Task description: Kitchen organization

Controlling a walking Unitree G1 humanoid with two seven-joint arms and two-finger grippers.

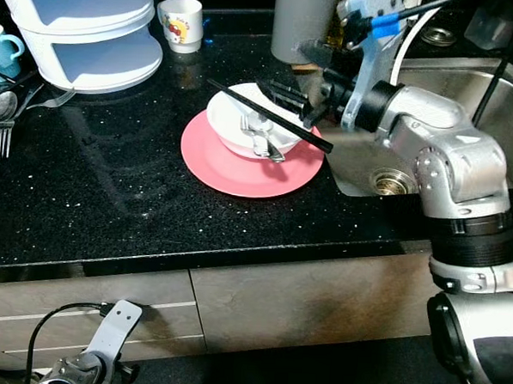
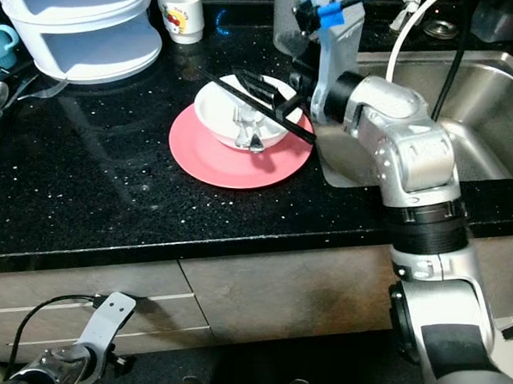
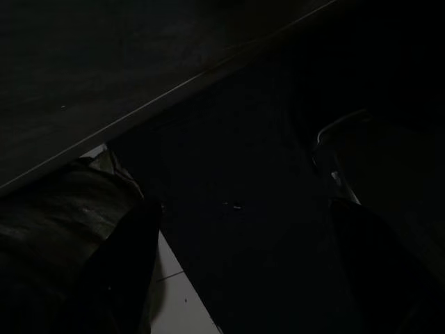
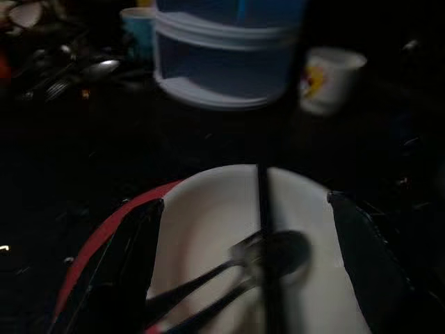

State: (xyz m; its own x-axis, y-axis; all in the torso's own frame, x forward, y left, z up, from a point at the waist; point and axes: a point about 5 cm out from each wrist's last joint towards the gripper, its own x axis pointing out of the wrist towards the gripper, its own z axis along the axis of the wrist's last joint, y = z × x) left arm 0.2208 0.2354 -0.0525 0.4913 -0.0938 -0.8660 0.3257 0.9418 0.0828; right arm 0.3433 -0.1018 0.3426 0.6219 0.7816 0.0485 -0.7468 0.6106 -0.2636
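Pink plate (image 1: 240, 170) on the black counter (image 1: 110, 193) carries a white bowl (image 1: 234, 122) holding cutlery (image 1: 261, 141). Right gripper (image 1: 283, 99), fingers spread wide, hovers over the bowl's right rim; left arm (image 1: 93, 355) hangs idle.

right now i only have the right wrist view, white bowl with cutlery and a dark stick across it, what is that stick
Observer: A black chopstick lying across the white bowl's rim, one end sticking out past the pink plate toward the sink.
Operator: is my gripper over the bowl
Observer: The right gripper hovers open at the bowl's sink-side rim, holding nothing.
Operator: whats under the bowl, i see a red edge
Observer: The bowl sits on the pink plate on the black counter.
Operator: left arm doing anything
Observer: It hangs idle below the counter edge, by the drawers.
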